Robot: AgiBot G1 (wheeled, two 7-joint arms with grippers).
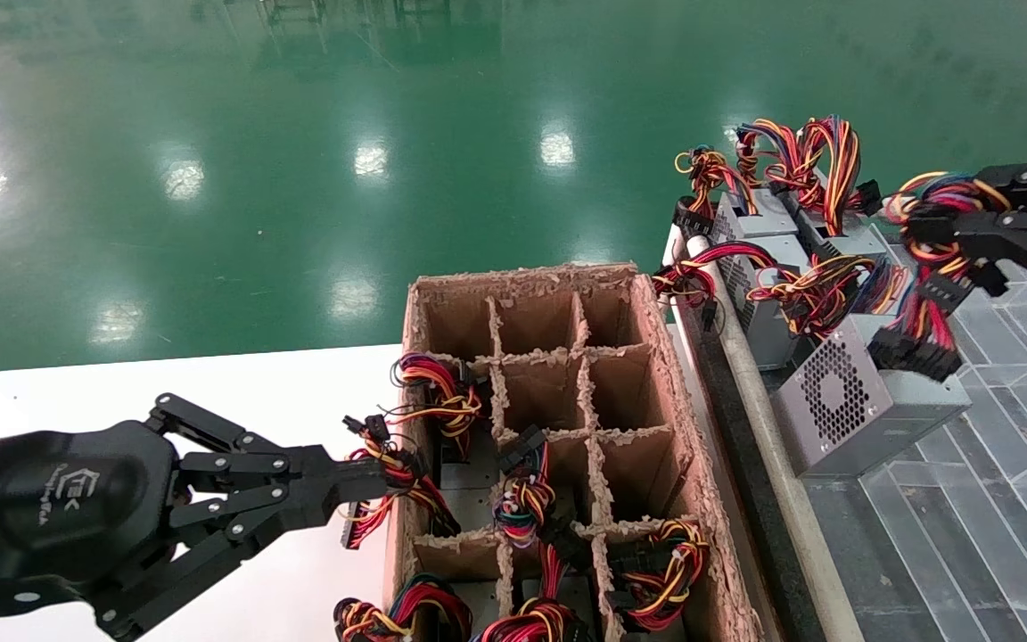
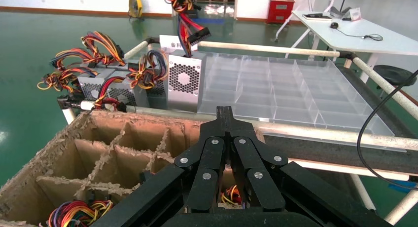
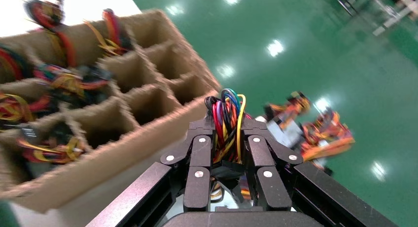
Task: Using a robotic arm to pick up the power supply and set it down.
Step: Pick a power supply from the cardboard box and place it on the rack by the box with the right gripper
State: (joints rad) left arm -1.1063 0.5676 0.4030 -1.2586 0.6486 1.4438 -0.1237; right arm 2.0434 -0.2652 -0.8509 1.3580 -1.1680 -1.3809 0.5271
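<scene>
A grey power supply (image 1: 870, 406) with a honeycomb grille hangs tilted over the left side of the clear tray (image 1: 1004, 508). Its red-yellow-black wire bundle (image 1: 928, 294) rises to my right gripper (image 1: 934, 225), which is shut on the wires. In the right wrist view the bundle (image 3: 226, 111) is pinched between the right gripper (image 3: 226, 124) fingers. From the left wrist view the same power supply (image 2: 185, 81) hangs upright at the tray's edge. My left gripper (image 1: 389, 477) is shut, its tips at the left wall of the cardboard box among loose wires; nothing shows between the left gripper (image 2: 225, 113) fingers.
The brown cardboard divider box (image 1: 522, 276) holds several more power supplies with wire bundles (image 1: 522, 499); its far cells are bare. Three other units (image 1: 768, 227) crowd the tray's back left. A pipe rail (image 1: 772, 419) runs between box and tray. The white table (image 1: 210, 383) lies to the left.
</scene>
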